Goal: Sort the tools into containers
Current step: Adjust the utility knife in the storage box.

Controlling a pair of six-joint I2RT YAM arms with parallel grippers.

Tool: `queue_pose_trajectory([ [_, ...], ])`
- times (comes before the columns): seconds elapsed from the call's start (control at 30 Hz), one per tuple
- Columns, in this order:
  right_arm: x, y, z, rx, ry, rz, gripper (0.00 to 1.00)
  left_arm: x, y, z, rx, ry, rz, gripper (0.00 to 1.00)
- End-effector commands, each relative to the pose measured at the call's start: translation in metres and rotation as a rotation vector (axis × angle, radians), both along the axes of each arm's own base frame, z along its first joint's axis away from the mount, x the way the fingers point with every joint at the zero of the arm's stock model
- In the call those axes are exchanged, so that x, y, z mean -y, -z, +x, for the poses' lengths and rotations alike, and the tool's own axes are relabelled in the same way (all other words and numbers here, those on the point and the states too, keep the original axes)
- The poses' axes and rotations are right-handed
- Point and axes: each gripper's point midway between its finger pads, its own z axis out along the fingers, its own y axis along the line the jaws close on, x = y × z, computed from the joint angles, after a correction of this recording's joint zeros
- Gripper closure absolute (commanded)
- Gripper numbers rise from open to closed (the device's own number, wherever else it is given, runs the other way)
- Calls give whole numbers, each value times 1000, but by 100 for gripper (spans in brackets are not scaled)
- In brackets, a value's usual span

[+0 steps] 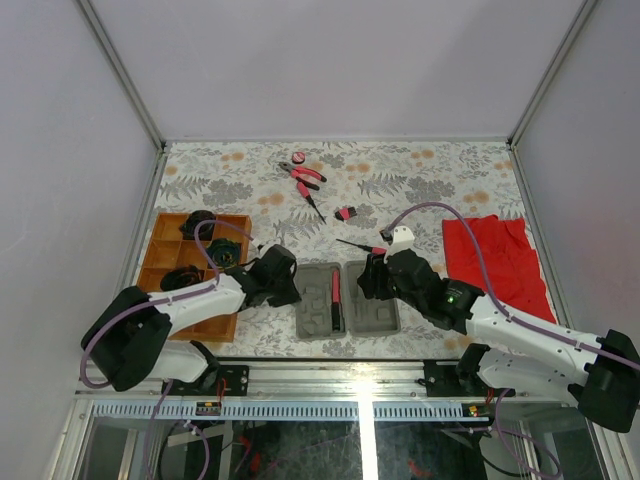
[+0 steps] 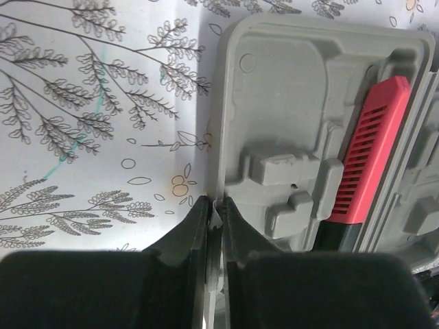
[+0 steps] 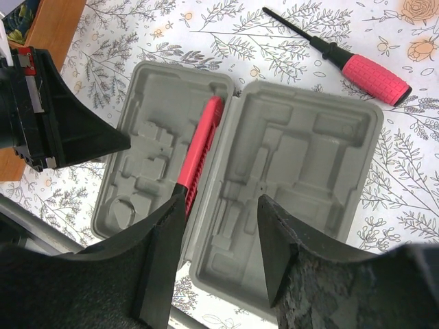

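R fingers (image 3: 161,260) spread over moulded grey case (image 3: 302,157) — ribbed pink-red tool (image 3: 201,147) inside.

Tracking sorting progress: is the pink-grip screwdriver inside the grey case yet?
No, the pink-grip screwdriver lies on the floral table, beyond the grey case.

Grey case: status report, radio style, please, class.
Left gripper pinching grey case rim. Right gripper open above case. One red tool seated; screwdriver, pliers loose. Nothing in the way.
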Motion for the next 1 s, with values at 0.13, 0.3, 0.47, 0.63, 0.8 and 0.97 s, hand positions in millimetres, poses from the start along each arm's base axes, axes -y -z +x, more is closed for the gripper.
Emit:
queue_pose_trajectory([
  [0.13,3,-16,11,57,39,14,48,-11,-3,7,9,-113,-57,100],
  [0.3,5,-14,12,57,42,-4,48,-14,-6,4,3,-197,-109,100],
  [0.47,3,-14,13,56,28,-18,48,-9,-12,3,-5,-238,-165,100],
  [0.63,-10,-16,7,51,-60,-16,50,-1,-17,-1,10,-232,-172,100],
  [0.8,-37,-10,-6,0,-230,-8,55,-3,-11,1,6,-241,-139,100],
  [0.97,-65,3,-18,-83,-354,29,65,-2,-10,2,9,-236,-132,100],
])
